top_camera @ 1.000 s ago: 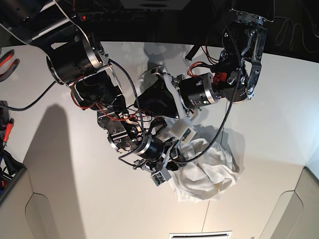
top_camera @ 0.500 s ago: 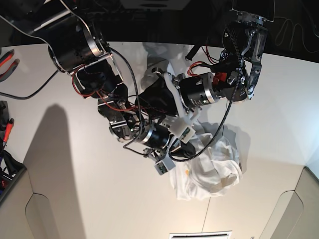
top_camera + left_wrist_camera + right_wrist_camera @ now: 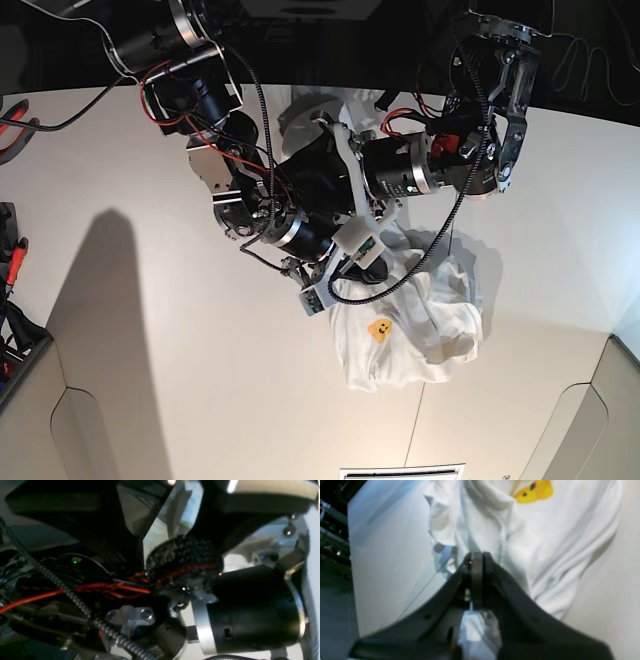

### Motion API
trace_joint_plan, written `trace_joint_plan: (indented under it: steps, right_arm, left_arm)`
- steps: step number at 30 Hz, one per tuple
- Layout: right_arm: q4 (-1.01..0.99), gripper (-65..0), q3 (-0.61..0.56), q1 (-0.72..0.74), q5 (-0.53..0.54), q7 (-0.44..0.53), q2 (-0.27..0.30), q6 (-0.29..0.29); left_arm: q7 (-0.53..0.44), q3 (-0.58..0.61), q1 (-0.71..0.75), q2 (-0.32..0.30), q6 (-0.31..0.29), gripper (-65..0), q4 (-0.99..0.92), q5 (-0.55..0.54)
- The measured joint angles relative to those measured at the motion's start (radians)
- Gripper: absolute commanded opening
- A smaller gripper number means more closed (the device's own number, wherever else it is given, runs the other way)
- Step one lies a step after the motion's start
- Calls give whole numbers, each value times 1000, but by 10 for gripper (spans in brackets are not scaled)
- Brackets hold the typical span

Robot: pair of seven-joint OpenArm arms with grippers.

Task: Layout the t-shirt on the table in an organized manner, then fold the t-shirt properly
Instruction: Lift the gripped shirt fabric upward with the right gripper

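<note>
The white t-shirt (image 3: 425, 340) lies bunched on the table (image 3: 180, 330) right of centre, with one part drawn upward. A yellow cartoon print (image 3: 378, 329) faces up on it. My right gripper (image 3: 368, 270) is at the shirt's upper left edge. In the right wrist view this gripper (image 3: 476, 561) has its fingers pressed together and white cloth pinched between them, with the t-shirt (image 3: 545, 542) and its yellow print (image 3: 535, 491) beyond. My left gripper (image 3: 170, 517) hovers above the right arm's wrist. Its dark fingers frame a pale patch that I cannot identify.
Red-handled tools (image 3: 15, 125) lie at the far left edge. A thin dark seam (image 3: 415, 440) runs to the front edge. Rounded cut-outs mark the front corners (image 3: 90, 440) (image 3: 585, 430). Both arms cross over the middle of the table, with cables hanging between them.
My right gripper has shut on the shirt's edge and pulled it up and back. The shirt has stretched out and its yellow print has come into view. The left arm barely moved.
</note>
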Motion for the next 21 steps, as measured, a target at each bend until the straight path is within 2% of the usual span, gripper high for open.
trace_joint_plan:
  steps: [2,6,12,15,17,18,19,21]
  right_arm:
    - [38,-650,0,-2,-3,-24,3,0]
    - [127,-495,0,-3,3,-93,7,12]
    - [225,-480,0,-1,1,-118,1,12]
    - [230,-399,-2,20,-56,-116,-3,-18]
    - [217,-341,-4,42,-120,-95,-8,-61]
    - [204,-326,-8,57,-125,-74,-8,-97]
    - [175,-318,-10,74,-126,-47,-16,-120]
    - [113,-318,-15,119,-122,-13,-17,-120]
  left_arm:
    - [-10,-1,2,0,0,-422,3,-5]
    - [-23,-15,-1,0,-8,-422,8,-22]
    - [-24,-77,0,6,-38,-422,14,-65]
    - [-25,-105,2,11,-43,-422,14,-69]
    - [-27,-120,-1,11,-28,-422,14,-53]
    - [-41,-131,-6,11,13,-422,13,-10]
    - [-34,-139,-7,10,26,-422,9,14]
    - [-39,-147,-10,5,27,-422,8,1]
